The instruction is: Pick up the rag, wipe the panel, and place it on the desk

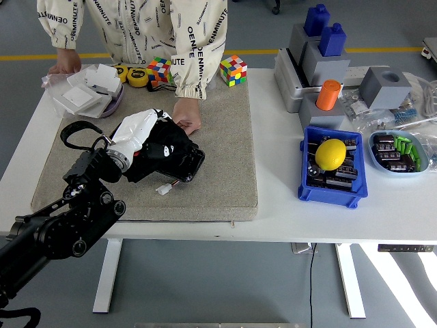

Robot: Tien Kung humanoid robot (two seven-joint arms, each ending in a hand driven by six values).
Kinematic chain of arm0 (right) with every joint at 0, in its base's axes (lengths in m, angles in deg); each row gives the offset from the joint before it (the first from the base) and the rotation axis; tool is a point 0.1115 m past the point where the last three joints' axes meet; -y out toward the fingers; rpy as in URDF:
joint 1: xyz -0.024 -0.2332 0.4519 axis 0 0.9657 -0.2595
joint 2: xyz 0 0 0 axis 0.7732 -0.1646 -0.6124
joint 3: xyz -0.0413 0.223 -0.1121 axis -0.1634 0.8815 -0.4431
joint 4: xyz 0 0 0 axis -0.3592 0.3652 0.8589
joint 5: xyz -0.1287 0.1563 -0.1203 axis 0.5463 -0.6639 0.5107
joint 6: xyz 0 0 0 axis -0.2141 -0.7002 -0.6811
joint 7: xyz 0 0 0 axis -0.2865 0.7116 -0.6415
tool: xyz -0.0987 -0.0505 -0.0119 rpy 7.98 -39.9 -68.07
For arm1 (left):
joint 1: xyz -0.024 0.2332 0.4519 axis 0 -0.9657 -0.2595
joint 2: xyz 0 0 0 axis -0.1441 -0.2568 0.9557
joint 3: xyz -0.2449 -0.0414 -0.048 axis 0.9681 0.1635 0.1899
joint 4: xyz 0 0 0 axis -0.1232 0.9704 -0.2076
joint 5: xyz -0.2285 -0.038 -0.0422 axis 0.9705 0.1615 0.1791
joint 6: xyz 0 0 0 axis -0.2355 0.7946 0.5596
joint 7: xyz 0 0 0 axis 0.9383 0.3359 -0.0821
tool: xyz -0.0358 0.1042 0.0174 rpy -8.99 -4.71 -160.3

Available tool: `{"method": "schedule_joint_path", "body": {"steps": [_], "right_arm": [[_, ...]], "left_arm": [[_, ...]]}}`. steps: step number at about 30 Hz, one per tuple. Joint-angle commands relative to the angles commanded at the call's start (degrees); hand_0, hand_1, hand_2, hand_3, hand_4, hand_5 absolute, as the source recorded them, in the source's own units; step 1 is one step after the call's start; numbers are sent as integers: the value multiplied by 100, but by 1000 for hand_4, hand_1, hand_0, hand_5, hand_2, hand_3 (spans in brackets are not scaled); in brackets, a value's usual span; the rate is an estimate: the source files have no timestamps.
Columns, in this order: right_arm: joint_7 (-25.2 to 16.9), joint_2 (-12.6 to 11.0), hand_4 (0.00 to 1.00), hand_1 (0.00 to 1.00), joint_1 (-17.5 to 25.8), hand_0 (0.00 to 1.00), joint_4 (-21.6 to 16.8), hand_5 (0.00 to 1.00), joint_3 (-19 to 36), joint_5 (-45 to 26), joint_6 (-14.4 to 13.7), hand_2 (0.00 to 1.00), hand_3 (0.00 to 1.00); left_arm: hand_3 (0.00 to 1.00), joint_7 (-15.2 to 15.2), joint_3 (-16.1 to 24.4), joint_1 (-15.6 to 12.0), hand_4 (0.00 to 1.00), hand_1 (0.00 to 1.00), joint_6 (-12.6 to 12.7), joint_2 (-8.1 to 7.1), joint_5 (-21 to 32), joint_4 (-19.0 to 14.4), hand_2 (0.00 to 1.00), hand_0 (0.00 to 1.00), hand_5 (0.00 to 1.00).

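Black rag (134, 127) clamped in left hand's (160, 142) curled fingers presses on black panel (184, 162), which a person's hand (187, 121) steadies at its far edge for wiping.

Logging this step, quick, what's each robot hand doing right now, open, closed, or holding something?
Left hand: shut on the black rag, pressing it onto the black panel.
Right hand: not in view.

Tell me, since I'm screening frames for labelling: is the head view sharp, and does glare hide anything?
Head view: sharp and evenly lit; the left hand on the black panel shows no motion blur. Bright sunlight patch on the floor at lower right; soft shadows under the table; no glare over the work area.
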Motion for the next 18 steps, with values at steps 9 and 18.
{"method": "schedule_joint_path", "body": {"steps": [9,18], "right_arm": [[-3,-7,837,553,12,521,-5,351,-26,-15,5,491,520],[-12,-1,837,553,-3,521,-9,350,-46,-46,24,491,520]], "left_arm": [[564,96,-265,-52,683,331,118,67,218,-281,405,195,2],[565,104,-128,-51,680,322,169,174,172,-11,404,192,2]]}}
